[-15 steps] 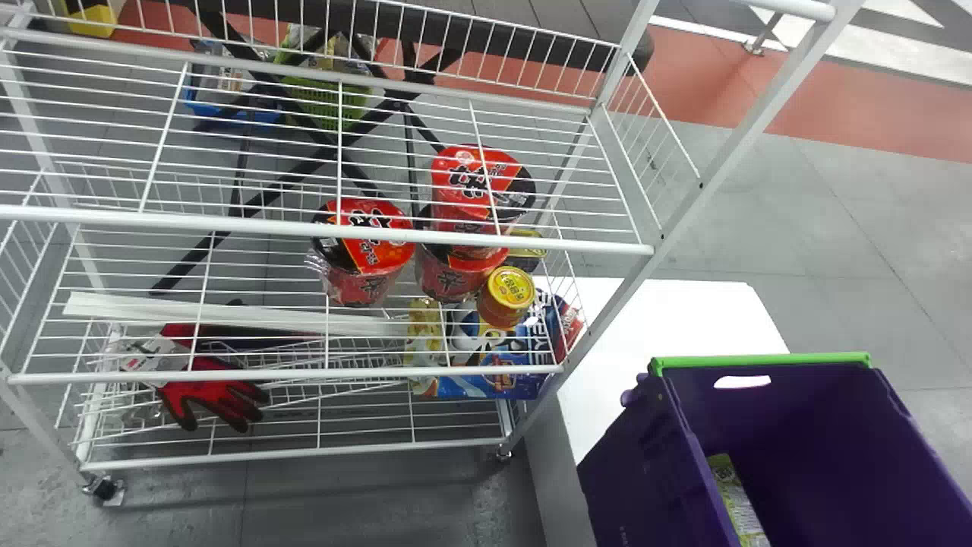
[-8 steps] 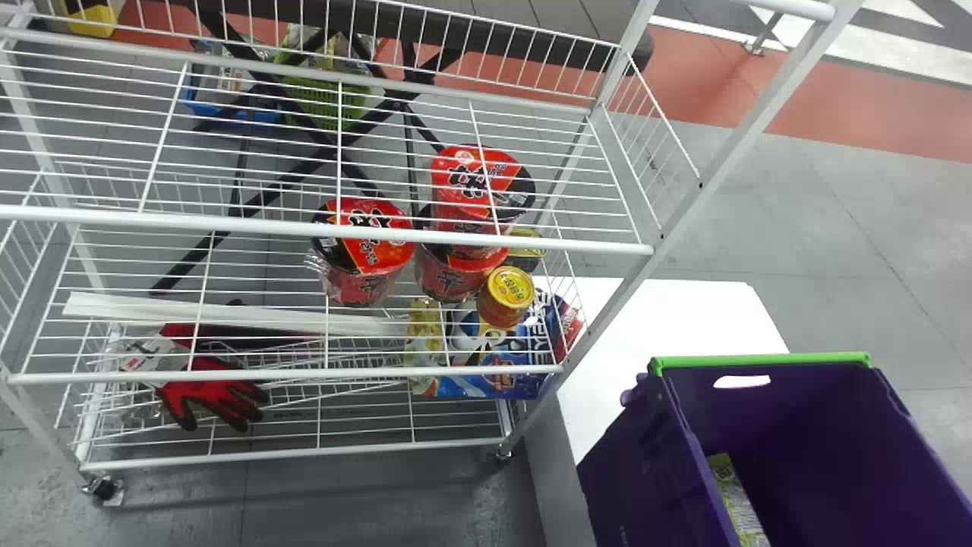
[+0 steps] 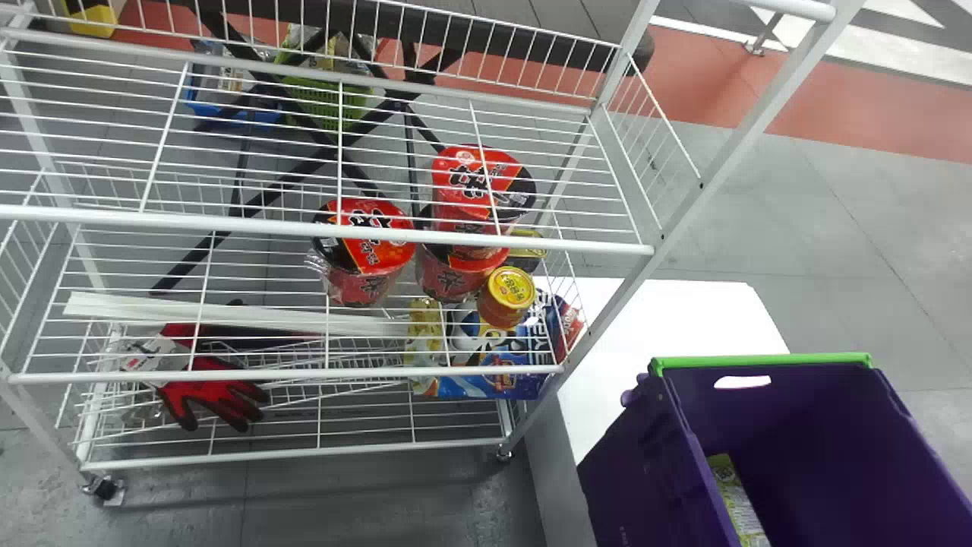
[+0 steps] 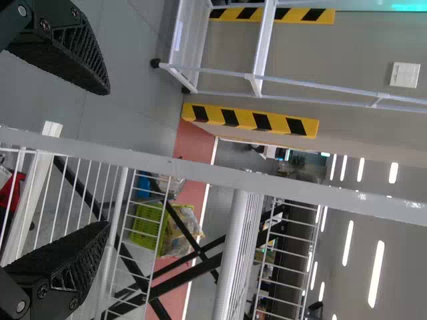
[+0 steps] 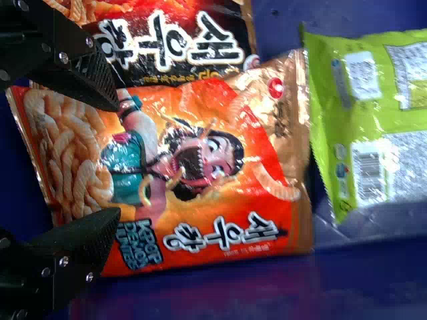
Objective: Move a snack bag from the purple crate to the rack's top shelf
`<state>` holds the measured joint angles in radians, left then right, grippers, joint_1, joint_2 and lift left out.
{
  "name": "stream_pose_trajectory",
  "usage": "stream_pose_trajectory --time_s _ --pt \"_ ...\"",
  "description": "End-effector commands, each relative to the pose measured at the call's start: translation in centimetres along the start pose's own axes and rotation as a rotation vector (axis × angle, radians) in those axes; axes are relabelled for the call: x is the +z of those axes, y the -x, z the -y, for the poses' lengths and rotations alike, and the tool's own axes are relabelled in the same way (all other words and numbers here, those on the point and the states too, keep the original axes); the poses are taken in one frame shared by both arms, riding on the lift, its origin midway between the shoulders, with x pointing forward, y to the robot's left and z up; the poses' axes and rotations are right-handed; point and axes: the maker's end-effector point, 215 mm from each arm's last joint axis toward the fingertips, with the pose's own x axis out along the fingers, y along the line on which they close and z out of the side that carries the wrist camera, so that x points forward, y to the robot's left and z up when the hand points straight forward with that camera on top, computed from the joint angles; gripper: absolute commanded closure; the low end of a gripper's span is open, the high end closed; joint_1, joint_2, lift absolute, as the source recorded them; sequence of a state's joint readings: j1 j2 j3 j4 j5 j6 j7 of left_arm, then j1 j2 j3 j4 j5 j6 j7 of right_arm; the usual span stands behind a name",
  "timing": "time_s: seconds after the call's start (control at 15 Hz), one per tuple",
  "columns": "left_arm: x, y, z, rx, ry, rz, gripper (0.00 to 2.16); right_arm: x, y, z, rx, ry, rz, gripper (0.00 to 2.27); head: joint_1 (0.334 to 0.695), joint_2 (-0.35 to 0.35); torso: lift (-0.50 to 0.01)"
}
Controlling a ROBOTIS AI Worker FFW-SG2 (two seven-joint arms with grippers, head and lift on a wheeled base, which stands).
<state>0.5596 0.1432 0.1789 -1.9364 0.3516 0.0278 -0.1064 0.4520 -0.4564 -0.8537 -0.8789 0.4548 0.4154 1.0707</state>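
where the right tool point(image 5: 118, 159) gapes, snack bags point(image 5: 220, 200) lie.

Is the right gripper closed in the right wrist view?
No, the right gripper has its two fingers standing wide apart, with the orange snack bag showing between them.

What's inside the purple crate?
In the purple crate: an orange snack bag, a black-and-red bag partly under it, and a green bag. Anything beneath these is covered.
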Motion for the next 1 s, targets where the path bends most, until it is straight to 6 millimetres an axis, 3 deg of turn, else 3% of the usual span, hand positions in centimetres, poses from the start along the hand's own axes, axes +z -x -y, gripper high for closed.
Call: stream_pose_trajectory --time_s 0.0,0.4,0.47,0.6,0.73,0.93 --pt "-0.2 -0.4 -0.1 -0.002 0.004 -0.003 0.12 -0.1 -0.4 -0.5 0.008 0.01 0.018 0.34 0.695 -0.35 -0.444" --pt "-0.7 -0.7 -0.6 0.004 0.001 -0.011 0.12 -0.3 -0.6 -0.1 -0.009 0.012 0.007 0.36 0.695 -0.35 -0.444" --pt "-0.8 -0.9 -0.9 0.006 0.007 -0.012 0.12 -0.3 -0.9 -0.1 -0.015 0.015 0.002 0.48 0.695 -0.35 -0.444" --pt "-1.5 -1.5 -1.5 0.007 0.006 -0.022 0.12 -0.6 -1.5 -0.6 -0.012 0.018 -0.007 0.51 0.695 -0.35 -0.444" --pt "-1.6 -2.0 -1.6 -0.002 0.014 -0.022 0.12 -0.7 -1.8 -0.9 -0.006 0.014 -0.008 1.08 0.695 -0.35 -0.444" --pt "-1.7 -2.4 -1.5 -0.004 0.017 -0.024 0.12 -0.6 -1.7 -0.8 -0.006 0.015 -0.004 1.68 0.695 -0.35 -0.444"
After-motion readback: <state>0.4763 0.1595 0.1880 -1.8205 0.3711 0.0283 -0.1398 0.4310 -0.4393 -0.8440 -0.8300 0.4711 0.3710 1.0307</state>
